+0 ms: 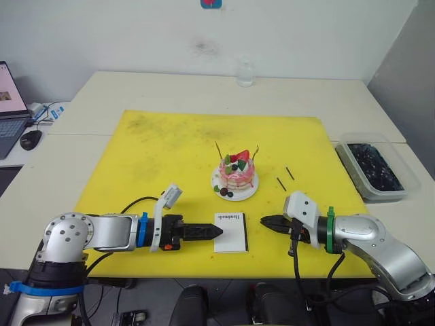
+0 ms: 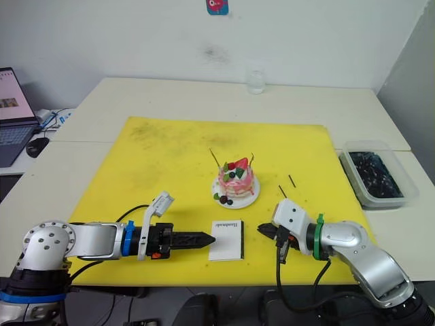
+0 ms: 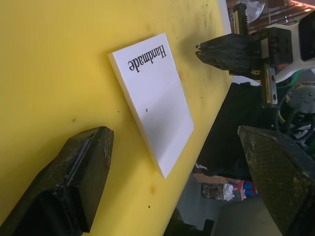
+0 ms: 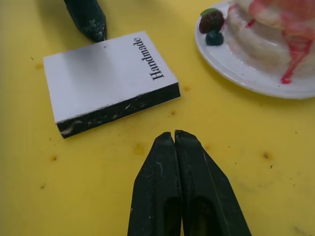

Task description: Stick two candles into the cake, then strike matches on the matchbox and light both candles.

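The pink cake (image 1: 237,174) on its white plate (image 1: 249,192) stands mid-mat, with two thin candles (image 1: 218,151) (image 1: 257,152) upright in it, unlit. Two black matches (image 1: 281,183) (image 1: 290,173) lie on the mat just right of the cake. The white matchbox (image 1: 231,232) lies flat in front of the cake, its dark strip (image 4: 118,112) facing my right gripper. My left gripper (image 1: 217,231) is open, its tip at the matchbox's left edge. A short gap to the right of the box, my right gripper (image 1: 264,221) is shut and holds nothing.
A yellow mat (image 1: 156,149) covers the table's middle. A clear tray (image 1: 372,166) of dark pieces sits at the right edge, and a glass (image 1: 245,72) at the back. A laptop (image 1: 10,112) and mouse (image 1: 30,139) are at the far left.
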{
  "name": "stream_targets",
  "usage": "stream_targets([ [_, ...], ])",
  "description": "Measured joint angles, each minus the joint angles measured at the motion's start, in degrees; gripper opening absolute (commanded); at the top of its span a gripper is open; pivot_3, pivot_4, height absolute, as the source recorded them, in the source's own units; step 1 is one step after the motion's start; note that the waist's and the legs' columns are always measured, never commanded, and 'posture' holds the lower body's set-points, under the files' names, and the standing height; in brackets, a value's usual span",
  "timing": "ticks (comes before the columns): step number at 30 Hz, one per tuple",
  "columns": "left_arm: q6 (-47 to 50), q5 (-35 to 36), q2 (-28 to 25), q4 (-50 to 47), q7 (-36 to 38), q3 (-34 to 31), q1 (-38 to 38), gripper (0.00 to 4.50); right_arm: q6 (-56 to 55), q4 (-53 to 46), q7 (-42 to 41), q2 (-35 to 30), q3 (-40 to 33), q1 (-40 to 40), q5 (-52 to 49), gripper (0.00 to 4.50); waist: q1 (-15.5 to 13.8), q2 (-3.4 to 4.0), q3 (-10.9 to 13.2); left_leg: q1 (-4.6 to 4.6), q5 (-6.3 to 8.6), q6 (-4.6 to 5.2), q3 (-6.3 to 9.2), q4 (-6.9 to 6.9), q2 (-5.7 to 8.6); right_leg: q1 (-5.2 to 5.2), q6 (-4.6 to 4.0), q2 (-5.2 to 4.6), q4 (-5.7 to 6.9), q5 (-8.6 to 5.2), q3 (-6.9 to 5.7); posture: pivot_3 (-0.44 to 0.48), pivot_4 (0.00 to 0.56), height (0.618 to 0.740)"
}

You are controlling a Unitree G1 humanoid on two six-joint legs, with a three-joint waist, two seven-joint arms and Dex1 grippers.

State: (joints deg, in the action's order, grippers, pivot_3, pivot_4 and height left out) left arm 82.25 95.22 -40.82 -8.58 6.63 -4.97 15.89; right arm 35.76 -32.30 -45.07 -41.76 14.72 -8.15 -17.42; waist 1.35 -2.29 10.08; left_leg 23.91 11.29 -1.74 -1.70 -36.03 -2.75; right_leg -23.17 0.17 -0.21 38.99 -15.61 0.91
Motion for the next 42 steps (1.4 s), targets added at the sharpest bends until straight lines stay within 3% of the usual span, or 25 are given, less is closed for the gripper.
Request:
stream_targets([
  [8, -6.9, 9.9, -0.5, -0.1, -9.6, 5.7, -0.2, 4.50, 3.9, 1.1, -1.2, 0.4, 5.4, -4.1, 1.1, 0.07, -0.6, -0.01, 0.0, 0.00, 0.00, 0.00, -0.04, -0.03, 0.07, 0.02, 0.01, -0.09, -0.01, 0.01, 0.02, 0.000, 0.150, 0.740],
  [28, -12.8, 9.1, -0.3, -3.1, -10.5, 9.1, -2.9, 4.50, 6.0, 2.4, -1.2, 6.9, 11.2, -9.2, 2.8, 0.07, -1.3, 0.00, 0.0, -0.01, 0.00, 0.00, -0.05, -0.02, 0.08, 0.03, -0.03, -0.08, -0.05, -0.02, 0.00, 0.000, 0.150, 0.740],
  [31, -13.0, 7.3, -0.3, -3.6, -9.8, 9.1, -3.2, 3.89, 6.1, 2.4, -1.1, 6.9, 11.2, -9.2, 2.8, 0.00, -1.3, 0.00, 0.0, -0.01, 0.00, -0.01, -0.04, -0.02, 0.08, 0.03, -0.03, -0.08, -0.05, -0.02, 0.00, 0.000, 0.150, 0.740],
  [42, -12.9, -0.5, 0.8, -4.1, -7.1, 9.1, -3.4, 0.37, 7.8, 2.3, -1.0, 7.5, 10.4, -9.4, 2.1, 0.00, -1.3, 0.00, 0.0, 0.00, 0.00, 0.00, -0.04, -0.02, 0.09, 0.03, -0.04, -0.09, -0.06, -0.03, 0.00, 0.000, 0.150, 0.740],
])
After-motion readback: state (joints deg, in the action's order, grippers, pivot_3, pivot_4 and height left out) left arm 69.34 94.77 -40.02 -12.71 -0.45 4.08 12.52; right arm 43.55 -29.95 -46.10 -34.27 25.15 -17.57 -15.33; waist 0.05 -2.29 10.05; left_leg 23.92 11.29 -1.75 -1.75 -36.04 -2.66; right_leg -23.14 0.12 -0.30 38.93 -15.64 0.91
